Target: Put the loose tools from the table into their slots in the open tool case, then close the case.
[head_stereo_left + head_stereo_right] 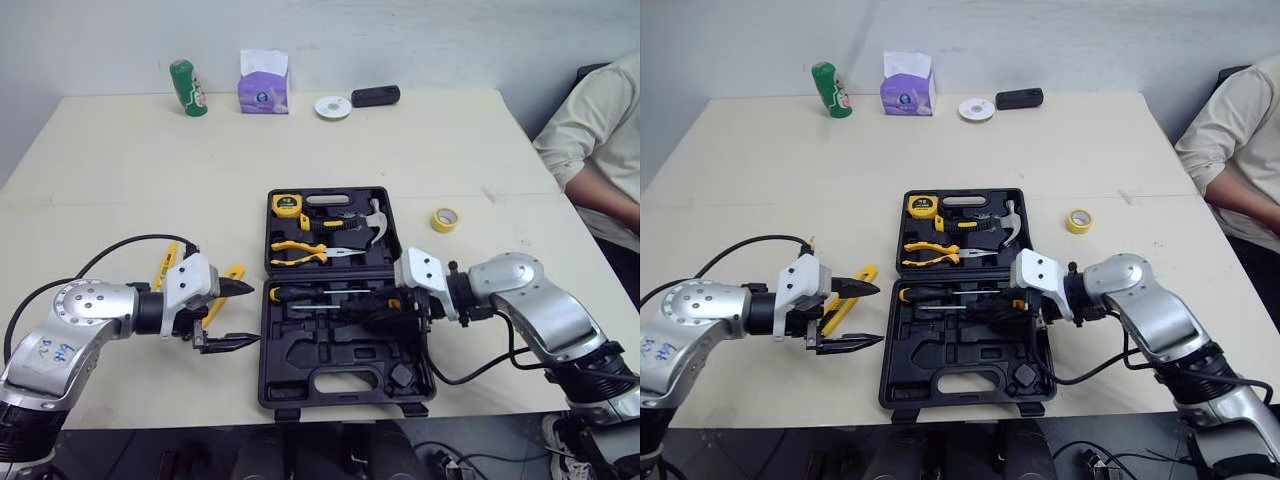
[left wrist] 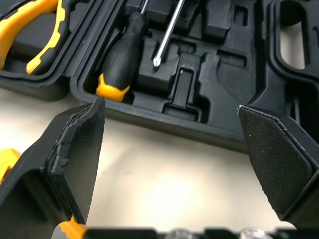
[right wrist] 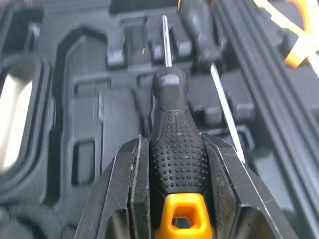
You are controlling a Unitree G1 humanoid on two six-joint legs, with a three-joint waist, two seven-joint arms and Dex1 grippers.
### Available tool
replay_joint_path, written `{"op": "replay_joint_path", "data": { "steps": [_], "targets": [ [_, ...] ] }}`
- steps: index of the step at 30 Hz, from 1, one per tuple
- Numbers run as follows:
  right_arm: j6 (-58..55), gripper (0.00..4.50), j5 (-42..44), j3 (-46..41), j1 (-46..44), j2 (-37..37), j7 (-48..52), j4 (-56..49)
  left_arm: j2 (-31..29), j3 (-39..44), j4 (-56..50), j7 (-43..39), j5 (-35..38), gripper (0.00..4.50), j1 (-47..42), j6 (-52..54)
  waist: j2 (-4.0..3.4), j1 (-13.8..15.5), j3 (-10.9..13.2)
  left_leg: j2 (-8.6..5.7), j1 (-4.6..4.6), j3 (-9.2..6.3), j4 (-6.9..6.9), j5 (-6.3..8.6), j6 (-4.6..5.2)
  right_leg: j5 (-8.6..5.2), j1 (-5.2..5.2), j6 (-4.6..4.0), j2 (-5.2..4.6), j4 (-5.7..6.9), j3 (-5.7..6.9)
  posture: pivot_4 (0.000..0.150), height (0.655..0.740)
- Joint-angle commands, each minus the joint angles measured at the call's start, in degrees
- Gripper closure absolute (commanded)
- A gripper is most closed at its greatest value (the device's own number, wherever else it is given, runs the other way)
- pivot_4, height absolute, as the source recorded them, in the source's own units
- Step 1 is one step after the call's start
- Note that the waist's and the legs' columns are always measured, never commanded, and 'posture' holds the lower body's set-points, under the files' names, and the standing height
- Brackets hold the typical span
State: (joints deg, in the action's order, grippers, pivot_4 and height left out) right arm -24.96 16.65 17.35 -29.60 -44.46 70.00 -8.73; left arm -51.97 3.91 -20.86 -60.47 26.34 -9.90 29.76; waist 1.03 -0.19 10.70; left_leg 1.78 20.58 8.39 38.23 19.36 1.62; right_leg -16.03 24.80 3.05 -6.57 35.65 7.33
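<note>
Screwdriver (image 3: 172,114) with the black dimpled grip sat clamped between the fingers of your right gripper (image 3: 173,149), over the lower half of the open tool case (image 1: 330,352). You had your left gripper (image 1: 250,314) spread wide just beside the case's left edge, above the table (image 1: 200,180), near a loose yellow-handled tool (image 1: 862,278).

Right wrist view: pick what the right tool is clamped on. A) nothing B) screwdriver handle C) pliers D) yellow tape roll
B: the right tool pinches the black dotted screwdriver handle from both sides, over the tool case.
</note>
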Motion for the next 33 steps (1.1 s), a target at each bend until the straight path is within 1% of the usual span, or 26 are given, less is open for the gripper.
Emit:
{"op": "replay_joint_path", "data": {
  "steps": [1,9,20,25,29,31,32,33],
  "targets": [
    [2.1,3.45,-1.1,-0.2,-0.4,-1.0,2.3,0.4,0.9,0.4,-3.2,0.4,2.1,0.00,-1.6,0.7,0.00,0.0,0.0,0.00,0.00,0.00,0.00,0.00,-0.01,0.00,0.00,0.00,0.00,0.01,0.00,0.150,0.7316],
    [3.2,3.45,-3.4,0.3,-0.4,0.4,1.5,1.3,1.0,-0.3,-6.1,-0.1,4.7,0.00,-2.6,3.8,0.00,-0.1,0.0,0.00,-0.03,0.00,0.02,-0.02,-0.03,0.00,-0.03,0.00,0.02,0.02,0.00,0.150,0.7316],
    [3.2,3.45,-4.9,0.6,-1.5,1.1,2.2,2.3,2.1,-2.6,-6.8,0.4,4.5,0.00,-5.2,4.7,0.00,-0.1,0.0,0.01,-0.06,0.00,0.04,-0.03,-0.04,0.00,-0.07,-0.01,0.03,0.04,0.00,0.150,0.7316],
    [3.5,3.45,-4.9,-0.3,-1.8,0.4,3.0,2.8,2.0,-2.6,-6.3,0.3,4.6,0.00,-5.9,4.5,0.00,-0.1,0.0,0.01,-0.07,0.00,0.07,-0.04,-0.06,-0.01,-0.07,-0.02,0.03,0.09,-0.01,0.150,0.7316],
    [2.9,3.45,-5.2,0.6,-1.5,1.3,2.4,1.9,2.5,-2.8,-6.1,0.6,4.5,0.00,-6.4,4.3,0.00,-0.1,0.0,0.01,-0.07,0.00,0.07,-0.04,-0.06,-0.01,-0.08,-0.02,0.03,0.08,0.00,0.150,0.7316],
    [1.9,2.39,-5.3,0.7,-1.4,1.6,1.8,1.5,2.9,-3.2,-6.1,1.1,3.9,0.00,-6.8,4.1,0.00,-0.1,0.0,0.01,-0.08,0.00,0.08,-0.04,-0.06,-0.01,-0.08,-0.02,0.03,0.09,-0.01,0.150,0.7316],
    [1.6,2.22,-5.2,0.5,-1.4,1.6,1.7,1.1,3.0,-3.4,-6.2,1.3,3.8,0.00,-6.9,4.2,0.00,-0.1,0.0,0.01,-0.08,0.00,0.08,-0.04,-0.06,-0.01,-0.08,-0.02,0.03,0.09,-0.01,0.150,0.7316],
    [1.4,1.75,-5.1,0.3,-1.4,1.5,1.6,0.9,3.1,-3.5,-6.3,1.4,3.8,0.00,-7.1,4.3,0.00,-0.1,0.0,0.01,-0.08,0.00,0.10,-0.04,-0.06,-0.01,-0.08,-0.02,0.03,0.11,-0.01,0.150,0.7316]
  ]
}}
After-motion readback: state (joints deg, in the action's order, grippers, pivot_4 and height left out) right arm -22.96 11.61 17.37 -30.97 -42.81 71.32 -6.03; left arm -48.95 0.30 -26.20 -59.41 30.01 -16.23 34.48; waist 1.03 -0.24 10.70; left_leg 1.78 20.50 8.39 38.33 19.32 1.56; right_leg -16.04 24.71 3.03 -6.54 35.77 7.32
